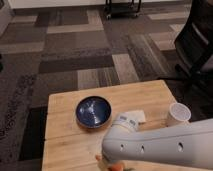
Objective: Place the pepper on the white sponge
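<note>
The pepper point(118, 165) shows only as a bit of orange at the bottom edge of the camera view, under the end of my arm. My gripper point(109, 163) is at that same spot, at the front of the wooden table, mostly covered by my white wrist. The white sponge point(137, 116) lies behind the wrist, partly covered by it, just right of the dark blue bowl point(94, 111). The gripper is a short way in front of the sponge.
A round white cup point(178, 114) stands at the right of the wooden table point(62, 140). My white forearm point(170, 145) crosses the table's front right. A dark office chair point(197, 45) stands on the carpet at the right. A black cart point(122, 7) is at the far back.
</note>
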Tool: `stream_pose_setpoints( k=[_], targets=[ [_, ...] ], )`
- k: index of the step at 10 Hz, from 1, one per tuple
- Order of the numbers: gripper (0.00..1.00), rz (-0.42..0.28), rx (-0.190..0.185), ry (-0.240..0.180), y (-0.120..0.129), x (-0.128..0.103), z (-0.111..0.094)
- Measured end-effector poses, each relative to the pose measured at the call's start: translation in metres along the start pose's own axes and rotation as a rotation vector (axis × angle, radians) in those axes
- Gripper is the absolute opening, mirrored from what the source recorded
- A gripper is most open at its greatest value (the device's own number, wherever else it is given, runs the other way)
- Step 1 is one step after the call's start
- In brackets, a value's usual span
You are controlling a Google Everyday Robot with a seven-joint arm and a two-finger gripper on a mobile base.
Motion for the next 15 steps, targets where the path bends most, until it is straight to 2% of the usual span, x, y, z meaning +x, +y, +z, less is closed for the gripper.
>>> stream_pose_setpoints(
  k=[1, 8, 13, 15],
  targets=[
    [0.65, -0.003, 0.01, 0.0, -0.002, 0.003, 0.0],
    [0.65, -0.002, 0.009, -0.001, -0.002, 0.002, 0.0],
    [0.65, -0.081, 0.026, 0.014, 0.003, 0.019, 0.011],
    [0.65, -0.111, 0.018, 0.019, 0.009, 0.027, 0.02]
  ],
)
